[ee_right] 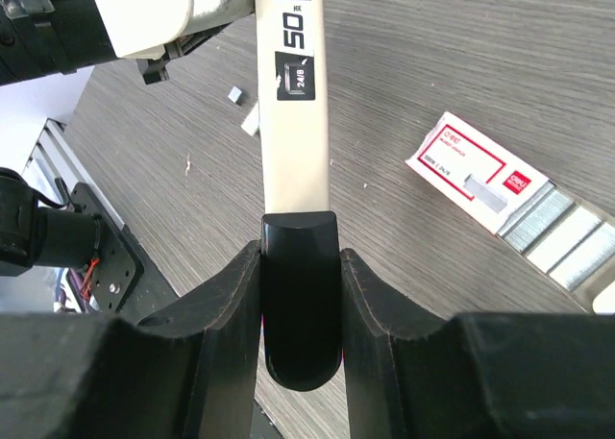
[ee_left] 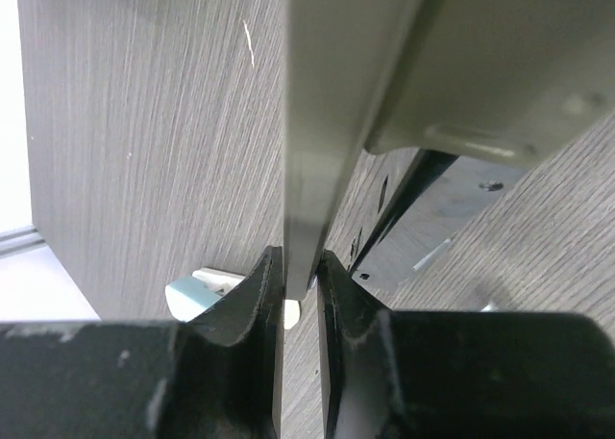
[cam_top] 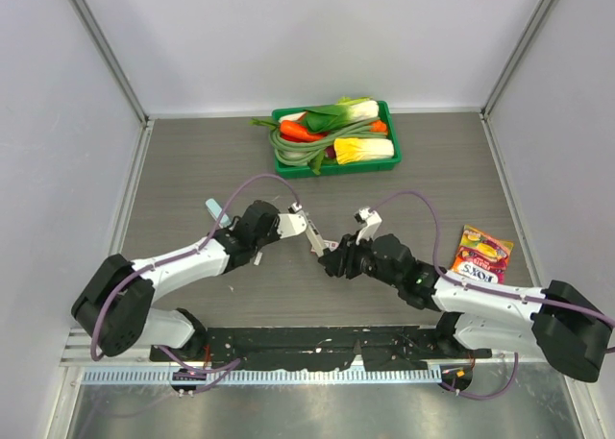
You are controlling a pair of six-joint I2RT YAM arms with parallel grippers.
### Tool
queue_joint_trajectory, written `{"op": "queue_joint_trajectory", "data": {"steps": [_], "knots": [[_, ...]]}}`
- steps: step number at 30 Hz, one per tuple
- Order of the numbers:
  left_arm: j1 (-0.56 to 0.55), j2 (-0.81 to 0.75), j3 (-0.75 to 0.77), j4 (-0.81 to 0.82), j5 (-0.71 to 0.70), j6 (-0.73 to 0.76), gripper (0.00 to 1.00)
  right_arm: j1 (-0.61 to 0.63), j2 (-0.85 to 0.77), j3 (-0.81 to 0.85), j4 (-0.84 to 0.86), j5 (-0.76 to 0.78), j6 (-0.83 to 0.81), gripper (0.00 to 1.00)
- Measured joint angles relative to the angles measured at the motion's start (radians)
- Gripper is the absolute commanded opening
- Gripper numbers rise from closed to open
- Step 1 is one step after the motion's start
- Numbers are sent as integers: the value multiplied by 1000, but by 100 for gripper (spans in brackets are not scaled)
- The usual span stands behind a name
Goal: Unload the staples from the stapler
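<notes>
Stapler [cam_top: 315, 239] was off the table [cam_top: 192, 170], mid-scene, held btwn both arms. L gripper [cam_top: 302, 222] was nipped narrow on its far part; in the L wrist view the fingers [ee_left: 261, 290] pinched a thin pale edge of the stapler [ee_left: 322, 122]. R gripper [ee_right: 301, 266] was clamped on the stapler's black end, pads tight on both sides. On the white top of the stapler [ee_right: 296, 141] the print read "50" and "24/6" on a black label, w/ a short logo above it, approx "hop", not sure. Left of the stapler in the R wrist view lay a small grey clump of staples [ee_right: 233, 94] on the table. Right of the stapler sat a white-and-red box [ee_right: 476, 173]; its small print was too fine to read, and grey staple strips [ee_right: 557, 235] lay just beside it. In the top view a candy packet [cam_top: 482, 254] marked "FOX'S" lay well right of the stapler, a green tray [cam_top: 392, 132] of veg lay beyond it, and a pale blue piece [cam_top: 213, 208] lay to its left, by the L arm.
</notes>
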Motion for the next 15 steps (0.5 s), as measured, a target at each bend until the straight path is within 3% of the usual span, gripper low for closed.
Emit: {"op": "queue_joint_trajectory", "data": {"steps": [7, 10, 15], "knots": [[-11, 16, -8, 41, -18, 15, 16, 1, -8, -34, 39, 1, 3, 1], [-11, 15, 1, 17, -15, -8, 21, 1, 4, -33, 52, 1, 3, 1], [-6, -5, 87, -135, 34, -95, 39, 1, 66, 37, 72, 16, -5, 1]]}}
